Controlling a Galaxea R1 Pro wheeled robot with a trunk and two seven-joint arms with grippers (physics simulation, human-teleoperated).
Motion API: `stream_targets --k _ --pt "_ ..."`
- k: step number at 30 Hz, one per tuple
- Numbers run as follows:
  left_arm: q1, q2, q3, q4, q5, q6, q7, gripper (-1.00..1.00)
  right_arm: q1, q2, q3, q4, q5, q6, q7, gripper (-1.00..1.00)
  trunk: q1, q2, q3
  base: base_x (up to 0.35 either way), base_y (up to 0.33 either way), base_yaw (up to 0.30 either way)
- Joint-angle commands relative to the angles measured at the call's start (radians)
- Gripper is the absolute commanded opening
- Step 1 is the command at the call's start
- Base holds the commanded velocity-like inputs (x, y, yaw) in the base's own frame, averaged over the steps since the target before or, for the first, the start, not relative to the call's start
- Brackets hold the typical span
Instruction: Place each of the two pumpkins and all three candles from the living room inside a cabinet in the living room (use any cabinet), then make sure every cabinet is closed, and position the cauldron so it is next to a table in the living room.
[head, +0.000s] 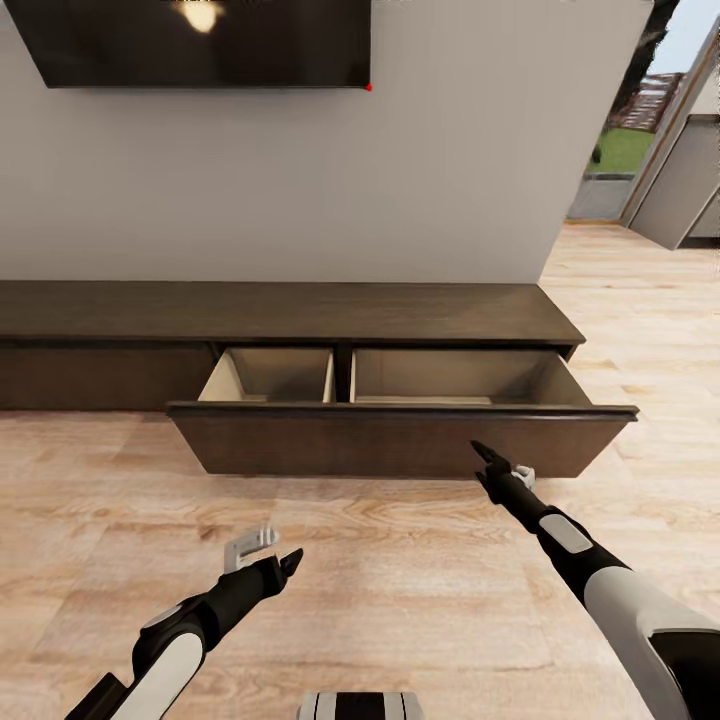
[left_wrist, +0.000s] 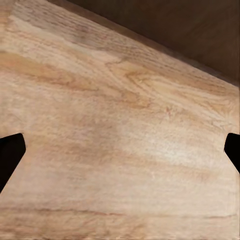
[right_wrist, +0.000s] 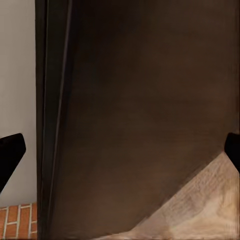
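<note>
Head view: the cabinet (head: 300, 315) runs along the white wall under a dark TV (head: 200, 40). Its right-hand drawer (head: 400, 440) is pulled out over the wooden floor (head: 400, 600), showing two pale tan compartments with nothing visible inside. The left gripper (head: 285, 565) hangs over the floor, well short of the drawer front, below its left half. The right gripper (head: 487, 458) points at the drawer front near its right half, its tip short of the panel. From here neither gripper's finger spacing is clear. A doorway at the far right opens onto grass.

Left wrist view: floor planks with the cabinet's dark base across one corner. The fingertips (left_wrist: 11, 155) sit at opposite edges, spread wide, nothing between them.

Right wrist view: the dark drawer front close up, a strip of wall, some brick (right_wrist: 17, 220) and a wedge of floor. The fingertips (right_wrist: 10, 155) are likewise spread wide, holding nothing.
</note>
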Motion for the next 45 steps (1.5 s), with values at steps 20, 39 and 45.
stream_targets --k 20,39,45 --pt "-0.001 0.0 0.173 0.224 -0.073 -0.001 0.027 1.0 0.139 0.133 0.01 0.001 0.342 -0.385 -0.005 1.0 -0.007 0.003 0.053 -0.037 0.0 0.0" --pt "-0.001 -0.001 0.271 0.325 -0.169 -0.006 0.047 1.0 0.419 0.196 0.014 0.002 0.927 -1.04 -0.618 1.0 -0.016 0.007 0.127 -0.038 0.0 0.0" --pt "0.011 -0.014 0.264 0.434 -0.192 -0.021 0.032 1.0 0.468 0.21 0.017 0.03 0.933 -1.055 -0.631 1.0 -0.018 0.009 0.15 -0.203 0.0 0.0"
